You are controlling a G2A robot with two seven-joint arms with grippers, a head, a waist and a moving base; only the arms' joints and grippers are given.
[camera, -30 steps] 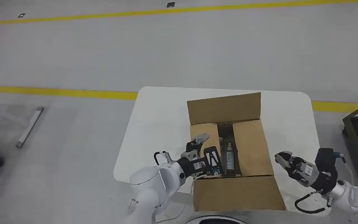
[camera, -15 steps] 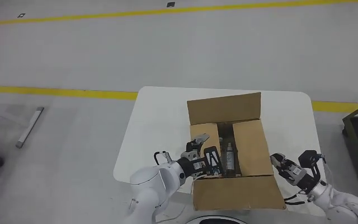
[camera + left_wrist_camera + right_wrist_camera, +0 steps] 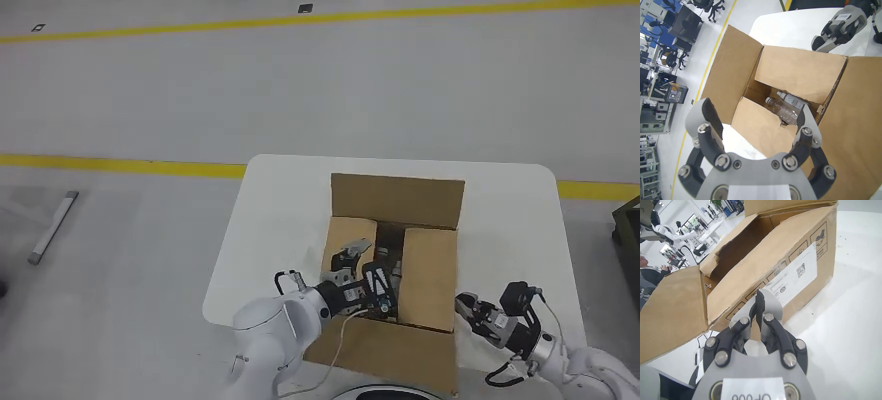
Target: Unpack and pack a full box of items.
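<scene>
An open cardboard box [image 3: 400, 200] stands on the white table [image 3: 280, 220], turned slightly, with its flaps spread. Between the inner flaps lie a clear plastic bottle [image 3: 783, 111] and a white bottle [image 3: 791, 99]. My left gripper [image 3: 362, 278] hovers open over the box's near left flap, its fingers [image 3: 711, 115] straddling that flap's edge and nothing between them. My right gripper [image 3: 759, 300] is shut and empty, its tips against the box's outer side wall beside a white label [image 3: 793, 279]. The top view has the right gripper [image 3: 468, 304] at the box's right side.
The box's near flap [image 3: 385, 350] reaches past the table's front edge. Bare tabletop lies left of the box [image 3: 270, 250] and to its right [image 3: 510, 230]. The table ends in rounded corners with floor all round.
My right gripper has moved left up to the box's side. The box has slid and turned leftward, and its flaps have shifted. The left gripper has kept its place.
</scene>
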